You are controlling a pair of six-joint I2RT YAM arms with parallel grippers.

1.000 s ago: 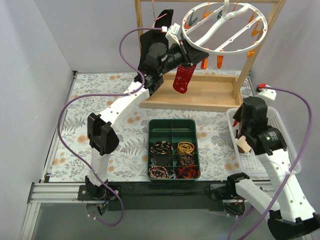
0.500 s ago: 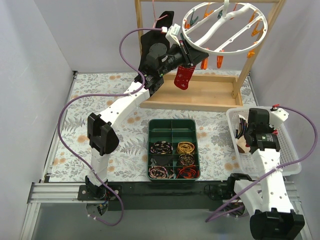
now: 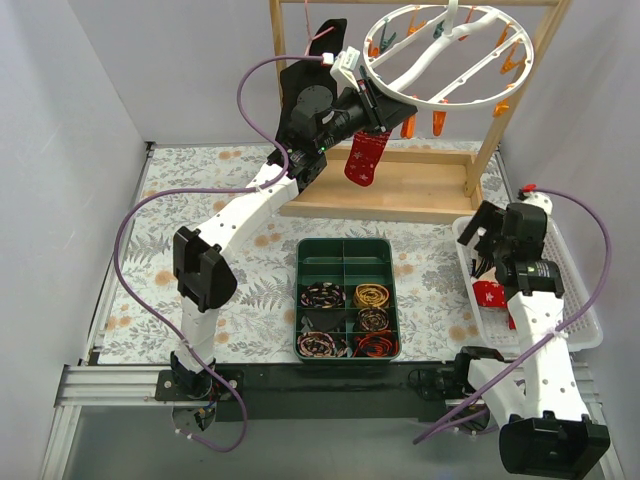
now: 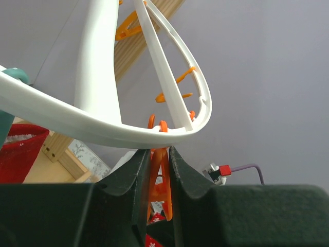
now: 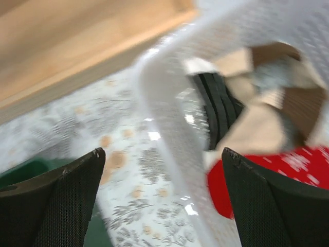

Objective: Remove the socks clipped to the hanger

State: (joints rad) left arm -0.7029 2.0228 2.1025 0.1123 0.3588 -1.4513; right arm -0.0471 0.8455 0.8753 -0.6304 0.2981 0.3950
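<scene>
The white ring hanger (image 3: 392, 97) hangs tilted from the wooden frame, with orange clips (image 3: 440, 122) along its rim. My left gripper (image 3: 374, 112) is shut on one orange clip (image 4: 160, 177) just under the hanger rim (image 4: 97, 128). A red sock (image 3: 364, 160) dangles below that spot, and red fabric (image 4: 20, 154) shows at the left of the left wrist view. My right gripper (image 3: 480, 266) stands open over the back-left corner of the white basket (image 5: 172, 134). Inside lie a red sock (image 5: 290, 172), a brown-beige sock (image 5: 257, 110) and a dark one (image 5: 216, 108).
A green compartment tray (image 3: 345, 248) with coiled bands sits at the table's middle front. The wooden frame's base (image 3: 410, 195) crosses the back, its upright (image 3: 500, 120) on the right. The white basket (image 3: 575, 300) stands at the right edge.
My right gripper has opened and swung over the basket's left edge; a red sock now lies in the basket. The hanging red sock swayed slightly. The left gripper kept its hold.
</scene>
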